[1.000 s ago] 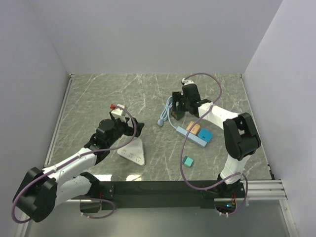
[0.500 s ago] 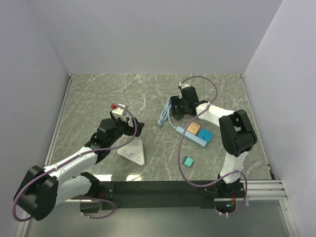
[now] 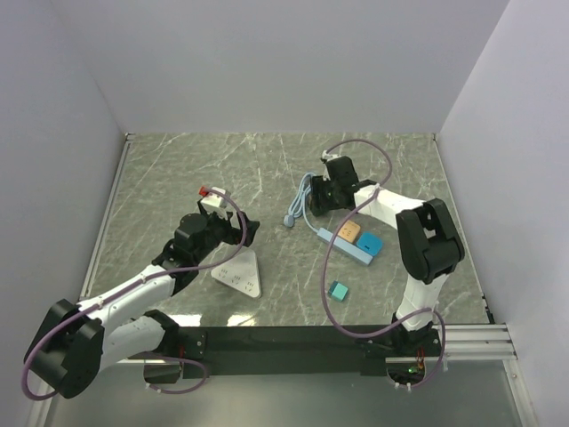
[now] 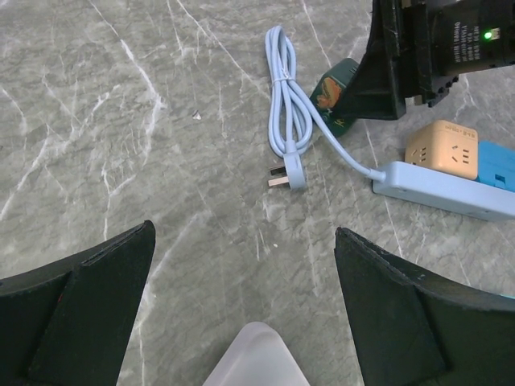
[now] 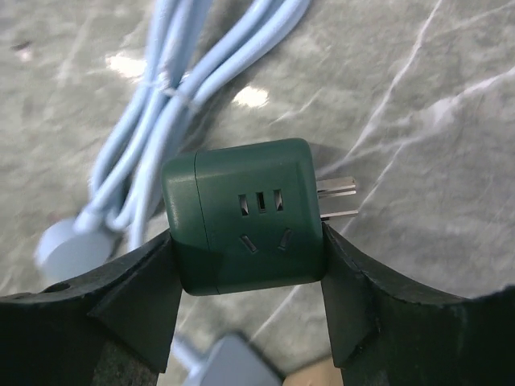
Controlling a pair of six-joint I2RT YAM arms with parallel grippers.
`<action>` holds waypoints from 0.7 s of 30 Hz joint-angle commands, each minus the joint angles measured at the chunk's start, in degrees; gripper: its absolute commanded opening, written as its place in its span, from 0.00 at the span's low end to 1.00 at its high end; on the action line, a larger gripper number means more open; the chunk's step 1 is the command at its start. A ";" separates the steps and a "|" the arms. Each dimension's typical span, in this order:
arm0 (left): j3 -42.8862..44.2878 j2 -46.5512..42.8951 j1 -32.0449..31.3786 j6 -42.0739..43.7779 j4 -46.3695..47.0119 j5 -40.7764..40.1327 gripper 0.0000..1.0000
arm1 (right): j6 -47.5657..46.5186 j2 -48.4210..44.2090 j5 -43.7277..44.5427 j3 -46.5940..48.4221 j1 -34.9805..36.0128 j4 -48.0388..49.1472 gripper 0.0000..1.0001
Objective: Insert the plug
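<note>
A dark green cube plug (image 5: 241, 215) with two metal prongs pointing right sits between my right gripper's fingers; the right gripper (image 5: 246, 241) is shut on it, low over the table beside the coiled light blue cable (image 5: 173, 96). In the top view the right gripper (image 3: 322, 197) is just left of the light blue power strip (image 3: 351, 247), which holds an orange cube (image 3: 348, 230) and a blue cube (image 3: 371, 243). My left gripper (image 3: 238, 242) is open and empty over the tip of a white triangular power strip (image 3: 240, 274).
The cable's own plug (image 3: 290, 221) lies on the marble left of the strip. A small teal cube (image 3: 338, 291) lies near the front. The left wrist view shows the cable (image 4: 283, 104), the green cube (image 4: 331, 104) and the strip (image 4: 447, 189).
My right gripper has turned and moved down to the green cube plug and just closed on it. The left arm has not moved.
</note>
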 commanded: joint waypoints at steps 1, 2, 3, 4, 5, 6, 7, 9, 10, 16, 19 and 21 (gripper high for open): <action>2.38 -1.95 0.20 1.08 1.82 0.38 0.99 | 1.18 -7.44 -4.07 2.08 -0.13 -2.07 0.12; 2.47 -2.65 0.20 1.43 2.09 1.87 0.99 | 1.45 -10.15 -7.13 1.82 -0.13 -2.25 0.09; 2.47 -2.92 0.20 1.61 2.44 2.75 0.99 | 2.15 -11.39 -8.90 1.73 -0.04 -2.69 0.07; 2.47 -3.36 0.20 1.79 2.79 3.80 1.00 | 2.42 -12.62 -10.40 1.73 -0.04 -3.04 0.05; 2.64 -3.88 0.20 2.05 3.14 4.69 0.99 | 2.59 -14.38 -11.98 1.99 -0.04 -3.39 0.00; 2.73 -4.24 0.20 2.40 3.41 7.13 0.99 | 2.68 -15.09 -16.08 2.25 -0.04 -3.92 0.00; 2.73 -4.50 0.20 2.75 3.76 8.29 0.99 | 2.68 -15.62 -17.95 2.51 0.04 -4.97 0.00; 2.91 -5.64 0.37 3.02 4.81 10.92 0.99 | 2.51 -17.11 -22.61 2.61 0.13 -5.33 0.00; 3.08 -5.99 0.37 3.10 4.99 14.15 0.99 | 2.59 -17.64 -27.94 2.08 0.31 -4.63 0.00; 4.58 -9.33 0.90 0.39 6.48 26.46 0.99 | -0.83 -20.89 -45.98 -1.17 2.94 -2.86 0.00; 4.93 -10.39 0.99 -1.64 7.28 30.87 0.99 | -1.45 -22.21 -51.35 -3.01 4.35 -0.33 0.00; 4.84 -11.01 0.99 -2.95 7.54 33.60 0.99 | -2.32 -22.22 -55.49 -3.63 5.75 -0.14 0.00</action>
